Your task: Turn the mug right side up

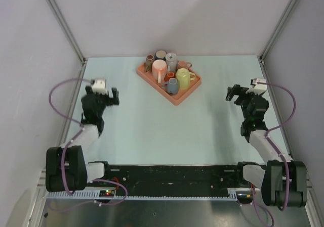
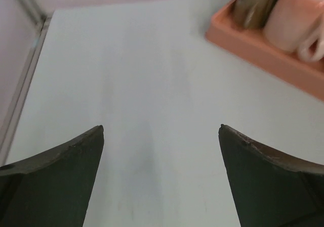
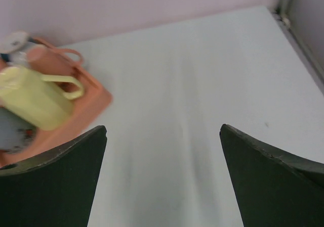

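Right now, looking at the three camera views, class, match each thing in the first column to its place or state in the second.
Things:
1. pale yellow ceramic mug
2. small blue-grey mug
3. rectangular orange tray
4. left arm's dark fingers

Places or states:
A. spread open above bare table
B. far middle of the table, holding mugs
C. toward the tray's right corner
D. at the tray's nearest corner

Pairs: 1-C, 2-D, 3-B, 4-A

The pincer (image 2: 162, 131) holds its dark fingers (image 2: 55, 181) wide apart above the pale table (image 2: 147, 65); at upper right, a tray (image 2: 263, 52) carries a brown mug (image 2: 253, 4) beside a pink mug (image 2: 291, 17)
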{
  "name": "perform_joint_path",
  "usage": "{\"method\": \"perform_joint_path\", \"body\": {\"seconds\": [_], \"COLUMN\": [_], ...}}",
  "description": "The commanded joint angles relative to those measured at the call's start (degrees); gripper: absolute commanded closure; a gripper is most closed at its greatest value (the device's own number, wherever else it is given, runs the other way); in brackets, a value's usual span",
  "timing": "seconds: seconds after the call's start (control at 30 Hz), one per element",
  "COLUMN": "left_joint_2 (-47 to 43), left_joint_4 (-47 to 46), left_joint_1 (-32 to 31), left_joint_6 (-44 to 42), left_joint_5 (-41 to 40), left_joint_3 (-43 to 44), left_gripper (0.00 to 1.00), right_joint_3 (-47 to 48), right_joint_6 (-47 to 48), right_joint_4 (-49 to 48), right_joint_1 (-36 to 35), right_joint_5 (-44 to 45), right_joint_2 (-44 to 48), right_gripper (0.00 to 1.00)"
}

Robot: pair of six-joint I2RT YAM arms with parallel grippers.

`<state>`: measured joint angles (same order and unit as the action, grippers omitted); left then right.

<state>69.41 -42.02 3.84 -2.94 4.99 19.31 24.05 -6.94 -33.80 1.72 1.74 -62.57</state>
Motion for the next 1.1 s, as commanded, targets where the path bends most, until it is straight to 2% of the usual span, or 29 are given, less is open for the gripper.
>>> {"method": "perform_joint_path", "body": {"seconds": [0.0, 0.07, 0.1, 0.17, 0.2, 0.27, 0.37, 0.53, 0.67, 0.83, 1.07], "left_joint_2": [0.6, 7.2, 11.2, 17.6, 19.8, 23.6, 31.2, 43.0, 48.6, 54.5, 56.5], "left_joint_4": [32.9, 51.5, 60.4, 71.5, 74.1, 76.1, 77.1, 77.7, 77.8, 77.8, 78.5], "left_joint_1": [-0.1, -2.1, -5.3, -11.0, -13.3, -17.8, -22.3, -24.4, -24.8, -25.2, -26.2], "left_joint_6": [-6.2, -10.4, -13.9, -20.9, -23.3, -27.7, -30.4, -33.7, -37.9, -40.8, -46.5], "left_joint_5": [15.8, 19.4, 19.4, 19.0, 18.8, 19.9, 23.2, 31.6, 34.0, 32.9, 31.2], "left_joint_3": [24.7, 38.1, 45.4, 55.8, 59.1, 64.6, 73.6, 85.7, 91.4, 95.6, 93.8], "left_gripper": [0.02, 0.05, 0.06, 0.09, 0.10, 0.12, 0.22, 0.33, 0.38, 0.44, 0.45], "right_joint_3": [7.3, 9.8, 10.8, 12.1, 12.5, 13.1, 13.8, 14.3, 14.5, 14.5, 14.5], "right_joint_6": [-3.2, -4.4, -4.7, -4.9, -4.8, -4.6, -4.7, -3.6, -2.2, -1.8, -0.9], "right_joint_4": [9.3, 10.7, 11.2, 11.6, 11.7, 12.3, 13.3, 15.4, 17.5, 19.0, 20.8], "right_joint_1": [-0.3, -0.8, -1.1, -1.4, -2.3, -3.3, -4.6, -7.3, -9.8, -11.6, -12.4], "right_joint_5": [-12.4, -14.8, -15.7, -17.2, -17.8, -18.6, -19.8, -20.5, -19.6, -18.0, -16.6], "right_joint_2": [1.3, 0.6, 0.1, -0.5, -0.8, -1.3, -2.1, -3.3, -3.8, -3.9, -3.1], "right_gripper": [0.00, 0.00, 0.00, 0.00, 0.00, 0.00, 0.00, 0.00, 0.00, 0.00, 0.00]}}
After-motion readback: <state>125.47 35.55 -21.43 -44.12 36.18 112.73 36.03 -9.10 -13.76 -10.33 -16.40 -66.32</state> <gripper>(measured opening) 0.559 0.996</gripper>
